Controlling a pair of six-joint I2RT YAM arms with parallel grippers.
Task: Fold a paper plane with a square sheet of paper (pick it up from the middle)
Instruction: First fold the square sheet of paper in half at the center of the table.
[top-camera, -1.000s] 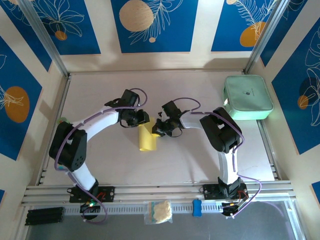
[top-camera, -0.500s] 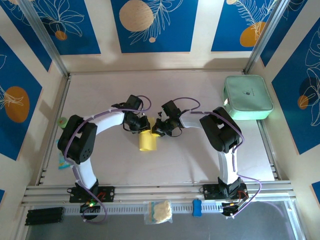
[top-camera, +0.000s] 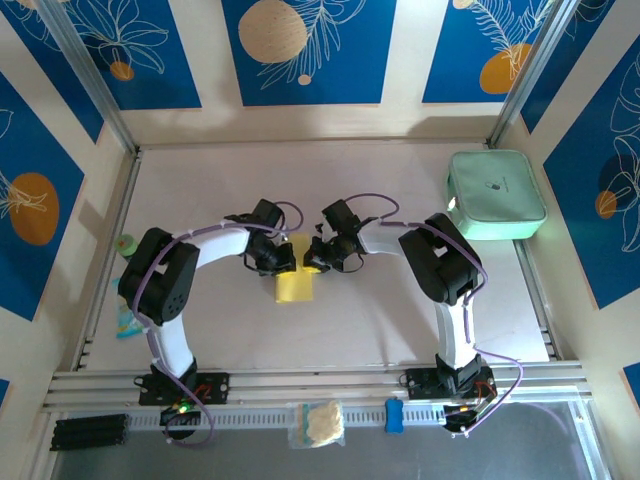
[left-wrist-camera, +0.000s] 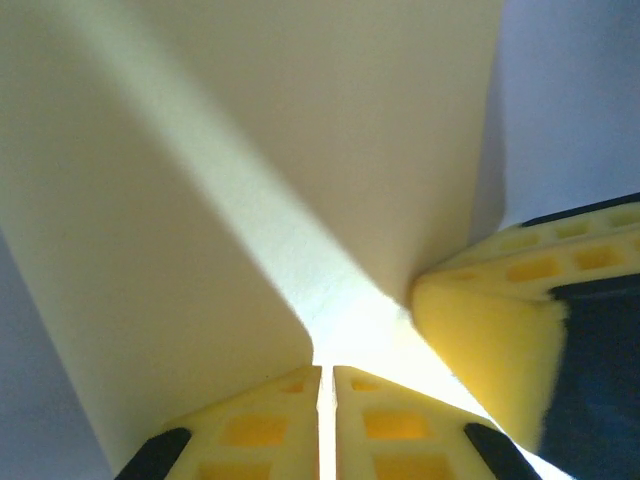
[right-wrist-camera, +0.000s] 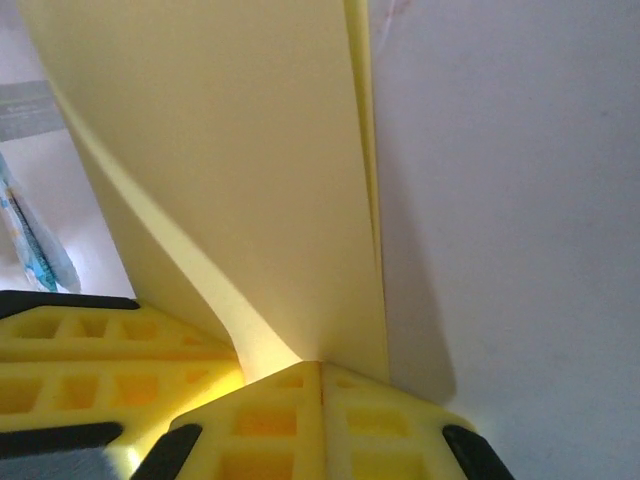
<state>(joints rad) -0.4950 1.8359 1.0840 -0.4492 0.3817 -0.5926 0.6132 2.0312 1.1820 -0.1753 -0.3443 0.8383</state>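
Up top we're seeing the yellow sheet (top-camera: 294, 285) lying well left of the mint-green case (top-camera: 496, 195), on the left wrist the left gripper (left-wrist-camera: 326, 385) is closing on its fold, and on the right wrist the right gripper (right-wrist-camera: 320, 375) is clamping it.

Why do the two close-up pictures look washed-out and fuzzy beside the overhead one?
Left wrist: the yellow paper is so close it looks soft, with a white glare band running diagonally across it. Right wrist: the paper is sharper, its fold edge crisp, throwing a grey shadow on the table. Top external: evenly lit and in focus.
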